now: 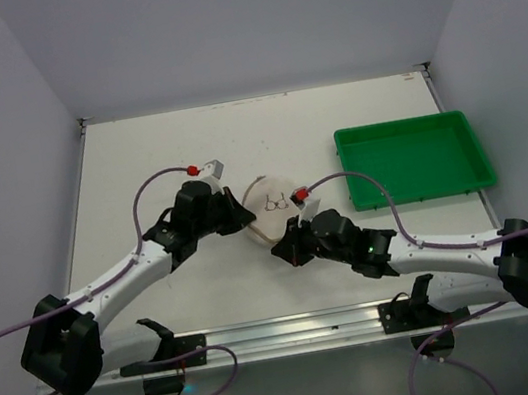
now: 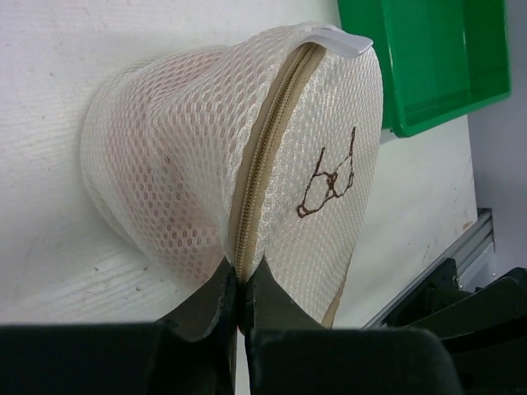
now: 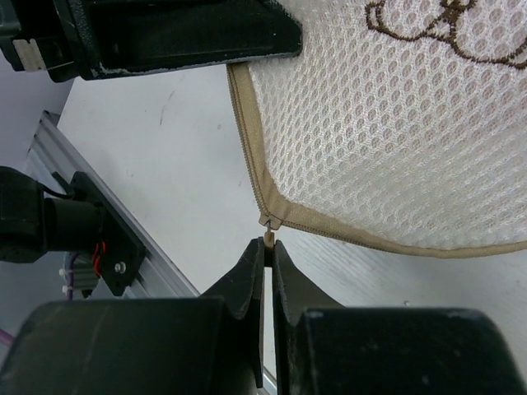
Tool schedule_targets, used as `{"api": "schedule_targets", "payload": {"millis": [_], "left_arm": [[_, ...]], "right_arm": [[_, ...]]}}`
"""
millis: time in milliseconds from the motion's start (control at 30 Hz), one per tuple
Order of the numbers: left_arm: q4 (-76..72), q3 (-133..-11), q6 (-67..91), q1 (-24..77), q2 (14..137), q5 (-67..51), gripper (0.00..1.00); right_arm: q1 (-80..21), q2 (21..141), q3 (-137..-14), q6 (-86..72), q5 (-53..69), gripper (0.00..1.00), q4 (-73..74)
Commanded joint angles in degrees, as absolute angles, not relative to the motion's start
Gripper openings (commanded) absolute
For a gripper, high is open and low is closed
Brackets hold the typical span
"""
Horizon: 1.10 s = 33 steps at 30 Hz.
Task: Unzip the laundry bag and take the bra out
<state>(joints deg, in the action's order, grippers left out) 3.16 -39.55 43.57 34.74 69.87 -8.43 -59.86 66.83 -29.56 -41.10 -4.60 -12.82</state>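
As L tool (image 2: 239, 281) nips laundry bag (image 2: 165, 156), R tool (image 3: 268, 252) (zip pull (image 3: 268, 238))

Bright, even overhead light fills all three views. Shadows on the white table (image 1: 136, 158) are faint and soft-edged. The laundry bag (image 2: 181, 156) mesh shows crisply; the left gripper (image 2: 240, 276), close to the lens, looks dark and slightly blurred.
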Motion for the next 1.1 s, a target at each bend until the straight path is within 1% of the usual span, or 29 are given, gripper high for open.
{"api": "schedule_targets", "payload": {"millis": [0, 67, 100, 133, 200, 233, 300, 333, 400, 567, 600, 700, 900, 1000, 1067], "left_arm": [[4.7, -46.2, 34.0, 30.0, 73.0, -1.1, 0.0], [6.0, -48.1, 31.6, 29.1, 74.2, -0.7, 0.02], [6.5, -49.4, 31.3, 28.8, 75.0, 1.1, 0.06], [7.0, -49.7, 31.3, 28.6, 75.1, 2.2, 0.17], [7.6, -50.1, 31.9, 28.3, 75.0, 2.7, 0.28], [8.0, -50.0, 33.1, 28.3, 74.7, 2.7, 0.45], [8.7, -49.0, 34.5, 28.3, 73.3, 1.9, 0.69], [9.0, -48.5, 36.3, 28.3, 72.5, 1.9, 0.86], [10.6, -46.2, 39.2, 28.3, 69.7, 2.0, 1.0], [11.6, -38.8, 46.3, 28.6, 60.7, 1.6, 1.0], [11.2, -35.6, 47.9, 29.4, 57.3, 2.3, 1.0], [7.3, -29.9, 53.3, 32.2, 52.7, 2.6, 0.98], [2.4, -27.2, 56.5, 35.5, 53.7, 0.4, 0.91], [0.4, -26.8, 57.0, 37.5, 55.7, 0.3, 0.82], [-1.9, -26.8, 57.0, 38.2, 56.7, 0.3, 0.61]], "right_arm": [[-60.6, 66.4, -29.4, -40.5, -1.3, 0.0, -11.7], [-60.6, 67.4, -30.6, -40.6, -0.5, 0.0, -12.2], [-60.6, 68.0, -31.0, -40.6, -0.4, 0.0, -12.8], [-60.6, 69.4, -31.5, -40.7, -0.4, 0.0, -13.4], [-60.6, 71.2, -32.3, -40.7, 1.1, 0.0, -15.6], [-60.6, 73.1, -33.3, -40.8, 1.6, 0.0, -16.1], [-60.6, 75.1, -34.4, -41.0, 2.3, 0.0, -17.3], [-60.6, 76.1, -35.5, -41.2, 2.5, 0.0, -17.7], [-60.6, 78.5, -36.6, -41.5, 3.5, 0.0, -18.7], [-60.6, 81.8, -40.0, -41.7, 4.3, 0.0, -19.8], [-60.6, 82.7, -40.3, -41.7, 4.4, 0.0, -20.0], [-60.6, 84.3, -41.6, -41.7, 4.7, 0.0, -20.5], [-60.6, 84.5, -41.2, -42.0, 5.5, 0.0, -20.6], [-60.6, 83.0, -40.2, -42.0, 4.4, 0.0, -20.0], [-60.6, 81.6, -39.5, -41.7, 3.7, 0.0, -19.4]]}}
